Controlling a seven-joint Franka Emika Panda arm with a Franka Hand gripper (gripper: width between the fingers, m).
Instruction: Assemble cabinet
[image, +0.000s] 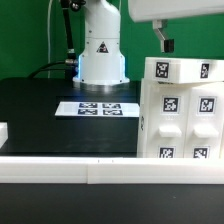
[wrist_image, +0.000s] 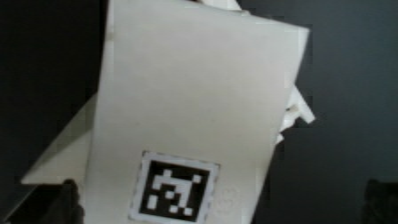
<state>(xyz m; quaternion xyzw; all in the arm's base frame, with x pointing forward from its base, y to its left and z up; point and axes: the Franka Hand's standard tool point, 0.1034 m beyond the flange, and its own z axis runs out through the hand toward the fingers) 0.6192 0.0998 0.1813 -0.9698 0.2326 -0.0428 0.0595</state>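
Note:
The cabinet (image: 180, 110) is a big white box with several black-and-white tags, standing on the black table at the exterior view's right. My gripper (image: 166, 44) hangs just above its top edge. In the wrist view a white face of the cabinet (wrist_image: 187, 90) with one tag (wrist_image: 178, 186) lies between my dark fingers (wrist_image: 43, 205). The jaws stand wide apart and do not touch the white face. My gripper (wrist_image: 214, 208) is open and holds nothing.
The marker board (image: 95, 108) lies flat on the table in front of the robot base (image: 102, 55). A long white rail (image: 100, 170) runs along the front. A small white piece (image: 3, 131) shows at the exterior view's left edge.

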